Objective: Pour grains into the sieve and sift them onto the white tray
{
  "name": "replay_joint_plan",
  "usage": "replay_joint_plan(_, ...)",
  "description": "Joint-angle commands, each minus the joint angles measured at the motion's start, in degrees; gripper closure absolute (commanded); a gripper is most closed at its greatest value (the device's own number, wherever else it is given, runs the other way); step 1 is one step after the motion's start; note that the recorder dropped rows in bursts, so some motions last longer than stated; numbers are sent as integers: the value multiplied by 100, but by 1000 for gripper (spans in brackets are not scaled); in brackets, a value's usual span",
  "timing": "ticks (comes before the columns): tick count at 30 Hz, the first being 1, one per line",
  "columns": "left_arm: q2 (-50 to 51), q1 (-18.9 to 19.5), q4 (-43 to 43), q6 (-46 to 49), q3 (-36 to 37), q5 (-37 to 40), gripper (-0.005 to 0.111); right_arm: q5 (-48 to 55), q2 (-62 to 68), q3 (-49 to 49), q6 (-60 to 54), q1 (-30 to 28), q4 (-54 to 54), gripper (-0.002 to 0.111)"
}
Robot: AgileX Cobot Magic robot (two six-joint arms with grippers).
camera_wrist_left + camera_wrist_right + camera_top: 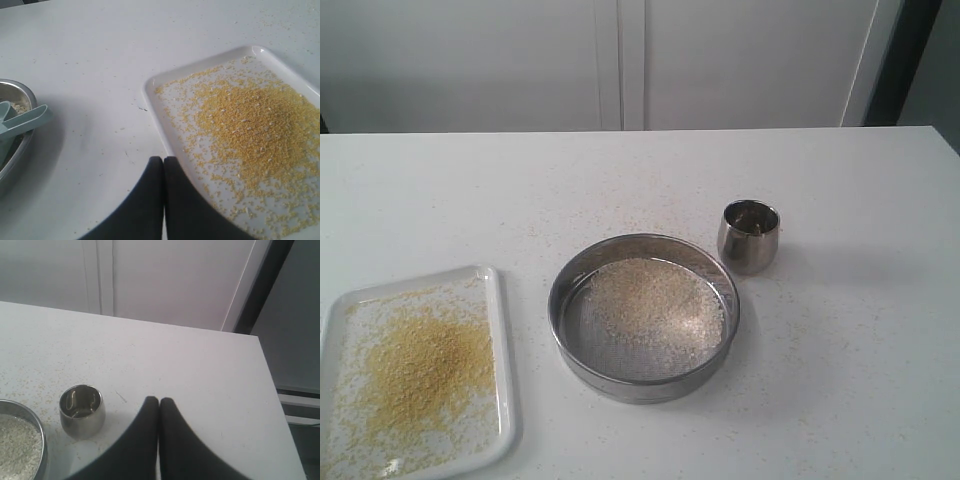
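The sieve [642, 386] sits mid-table, and only pale coarse bits [658, 300] lie on its mesh. At the front left, the white tray [502, 345] holds a golden heap of grains [425, 365]. Neither gripper appears in the exterior view. In the left wrist view my left gripper [163, 159] is shut and empty, hovering over the near rim of the tray [152, 97] beside the grains [255, 125]. My right gripper [159, 400] is also shut and empty. It is above bare table, apart from a steel cup and the sieve's rim [43, 450].
A small rounded steel cup [749, 236] stands upright just behind and right of the sieve; the same cup [81, 411] shows a shiny inside. A steel bowl [20, 150] with a pale teal scoop [25, 122] lies beside the tray. Stray grains dot the table.
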Motion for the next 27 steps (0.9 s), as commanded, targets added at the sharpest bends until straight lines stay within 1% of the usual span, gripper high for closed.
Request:
replay_joint_plan(1,-25,19,-39,15,29,-12,107,-44,-331,268,33,-45,-31,108)
replay_joint_plan(15,-25,19,-39,15,29,-12,107,-158,-1626,1126,33,-45,-113,108)
replay_joint_plan(21,-25,19,-39,15,29,-12,107,23,-2192,1286,33,-45,-113,108)
replay_joint_plan(27,-25,19,-39,15,29,-12,107,85,-2310,1284,33,-45,-113,108)
